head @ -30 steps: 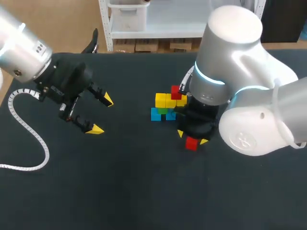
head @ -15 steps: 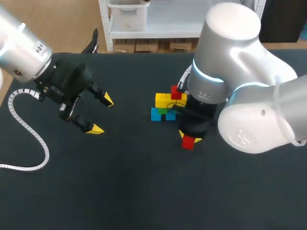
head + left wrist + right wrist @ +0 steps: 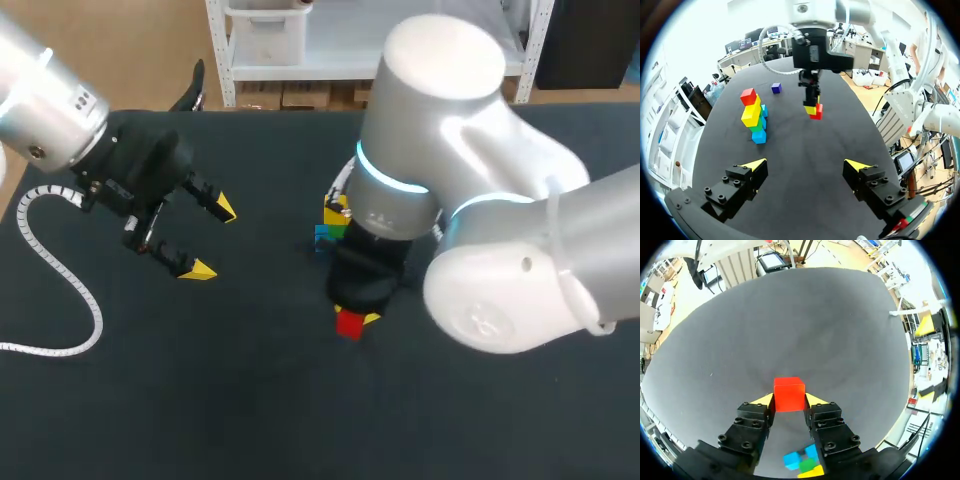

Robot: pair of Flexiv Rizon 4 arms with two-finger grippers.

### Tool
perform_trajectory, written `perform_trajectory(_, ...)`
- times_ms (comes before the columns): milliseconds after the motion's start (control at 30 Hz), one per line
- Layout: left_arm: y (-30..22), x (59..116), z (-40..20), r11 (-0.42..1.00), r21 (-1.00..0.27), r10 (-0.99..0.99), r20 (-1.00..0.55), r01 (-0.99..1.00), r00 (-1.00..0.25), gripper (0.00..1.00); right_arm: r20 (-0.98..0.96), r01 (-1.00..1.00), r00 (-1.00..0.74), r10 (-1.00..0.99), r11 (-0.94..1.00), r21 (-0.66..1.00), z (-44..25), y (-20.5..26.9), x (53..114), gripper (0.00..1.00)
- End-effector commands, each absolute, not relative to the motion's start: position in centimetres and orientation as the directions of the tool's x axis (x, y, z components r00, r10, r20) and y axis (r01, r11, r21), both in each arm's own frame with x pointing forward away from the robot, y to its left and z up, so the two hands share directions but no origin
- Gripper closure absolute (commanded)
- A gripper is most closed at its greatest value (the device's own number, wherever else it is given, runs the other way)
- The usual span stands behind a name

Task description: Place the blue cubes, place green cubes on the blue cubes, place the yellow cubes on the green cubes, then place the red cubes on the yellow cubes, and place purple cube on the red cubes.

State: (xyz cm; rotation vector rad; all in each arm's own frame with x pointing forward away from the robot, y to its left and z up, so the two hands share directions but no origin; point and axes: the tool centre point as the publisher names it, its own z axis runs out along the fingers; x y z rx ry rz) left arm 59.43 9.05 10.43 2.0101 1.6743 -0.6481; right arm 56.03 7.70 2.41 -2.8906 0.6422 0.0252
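Right arm [image 3: 450,200] reaches in over the middle of the desk [image 3: 200,400], and its jaws are pinching a red cube [image 3: 349,324], one yellow tip pressed against each side. From the right wrist you see it square between the tips [image 3: 789,394], dark desk surface all around it. The left wrist view shows the same cube [image 3: 817,111] hanging under the black jaw body, well apart from the stack.

And there's the stack [image 3: 754,117], standing toward the far side of the desk's middle. Blue cubes [image 3: 759,136] at the bottom, a green cube [image 3: 758,127] on them, yellow cubes [image 3: 751,115] above that, and a second red cube [image 3: 748,96] already sitting on top. In the head view the right arm covers most of it; only a sliver of yellow, green and blue peeks out beside the arm [image 3: 332,222]. The held cube sits on the near side of that stack, not touching it.

Purple cube [image 3: 776,88] lies alone on the desk, beyond the stack as seen from the left wrist.

Over by the desk's left edge, the left arm [image 3: 60,110] hovers with its jaws spread wide and nothing between them. A white coiled cable [image 3: 60,265] loops down from it across the left edge
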Motion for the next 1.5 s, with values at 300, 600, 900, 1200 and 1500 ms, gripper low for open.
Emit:
perform_trajectory(300, 9.1, 59.4, 10.4, -0.168, 0.039, 0.777, -0.61, 0.985, 0.157, 0.0, -0.039, -0.397, 0.917, -0.397, -0.903, -0.161, 1.3, 11.4, 55.6, 1.0)
perform_trajectory(600, 9.1, 59.4, 10.4, -0.168, 0.039, 0.777, -0.61, 0.985, 0.157, 0.0, 0.001, -0.396, 0.916, -0.401, -0.905, -0.158, 1.0, 11.5, 55.6, 0.58)
perform_trajectory(900, 9.1, 59.4, 10.4, -0.168, 0.039, 0.777, -0.61, 0.985, 0.157, 0.0, -0.02, -0.449, 0.891, -0.454, -0.873, -0.192, 2.7, 10.0, 56.2, 0.0)
perform_trajectory(1200, 9.1, 59.4, 10.4, -0.168, 0.039, 0.777, -0.61, 0.985, 0.157, 0.0, -0.25, -0.628, 0.778, -0.577, -0.708, -0.322, 9.0, 4.3, 58.1, 0.0)
perform_trajectory(1500, 9.1, 59.4, 10.4, -0.168, 0.039, 0.777, -0.61, 0.985, 0.157, 0.0, -0.531, -0.835, 0.55, -0.645, -0.409, -0.367, 14.1, -4.6, 61.1, 0.0)
